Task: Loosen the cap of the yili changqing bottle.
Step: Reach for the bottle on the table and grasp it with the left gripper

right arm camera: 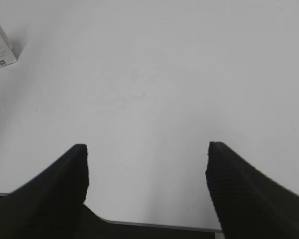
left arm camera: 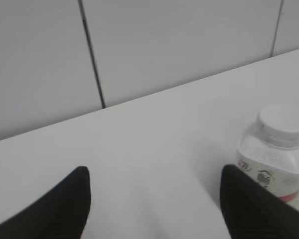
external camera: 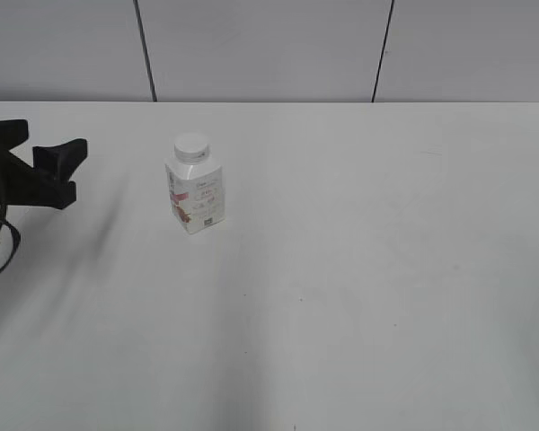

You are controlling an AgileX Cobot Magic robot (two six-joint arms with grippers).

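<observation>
The left gripper [external camera: 49, 171] sits at the left edge of the exterior view, black, its two fingers spread wide with nothing between them. Only bare white table [external camera: 359, 269] lies between it and the one yili changqing bottle [external camera: 196, 193], which stands upright left of centre in that view, to the gripper's right and apart from it. In the left wrist view the gripper [left arm camera: 154, 199] shows both fingertips low in the frame, and the bottle [left arm camera: 276, 154] stands at the lower right, just past the right-hand finger. Its single white cap [external camera: 191, 146] is on the neck.

The right gripper [right arm camera: 147, 174] is also wide open and empty, over bare table. The bottle [right arm camera: 1, 47] shows only as a corner at the upper left of the right wrist view, well away. Behind the table runs a grey panelled wall [external camera: 269, 45].
</observation>
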